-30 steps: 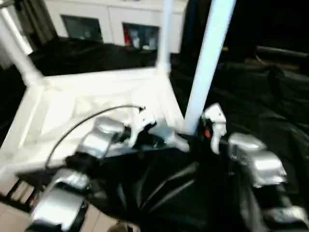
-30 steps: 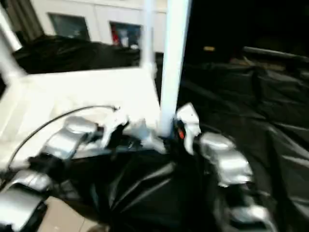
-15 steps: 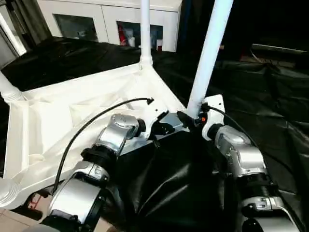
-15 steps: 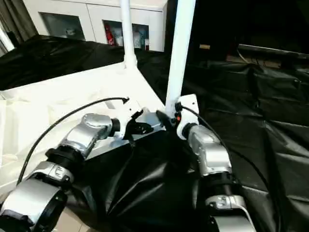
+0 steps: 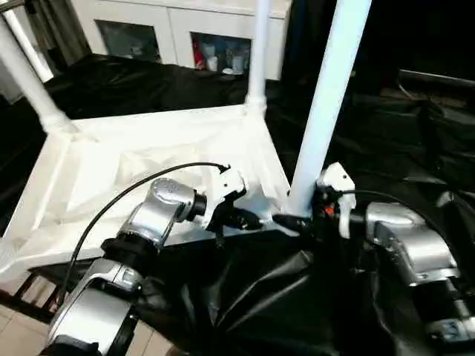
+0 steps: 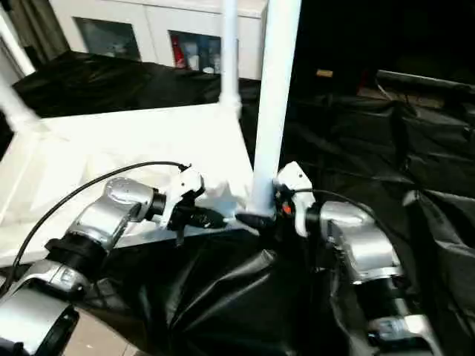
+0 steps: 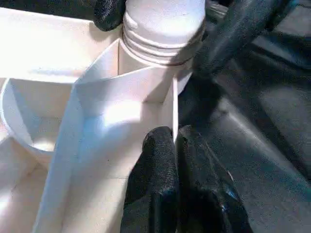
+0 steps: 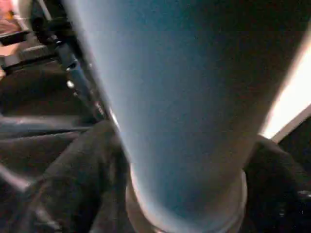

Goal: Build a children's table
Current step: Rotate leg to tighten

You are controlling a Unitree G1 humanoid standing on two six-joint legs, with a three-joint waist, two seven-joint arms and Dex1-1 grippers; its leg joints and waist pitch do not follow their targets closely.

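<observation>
The white plastic rectangular table top (image 5: 159, 159) lies upside down, ribbed underside up, on a surface draped in black plastic sheeting (image 5: 245, 297). Three long white tapered tube legs stand upright in its corner sockets: the near leg (image 5: 326, 96), a far leg (image 5: 257, 55) and a left leg (image 5: 26, 78). The left gripper (image 7: 176, 145) is pressed closed, black fingertips together on the thin edge rib of the top, just beside the near leg's socket. The right gripper (image 5: 297, 220) sits at the base of the near leg, black fingers (image 7: 233, 29) spread either side of it; whether they clamp it I cannot tell. White cabinets (image 5: 185, 33) stand behind.
</observation>
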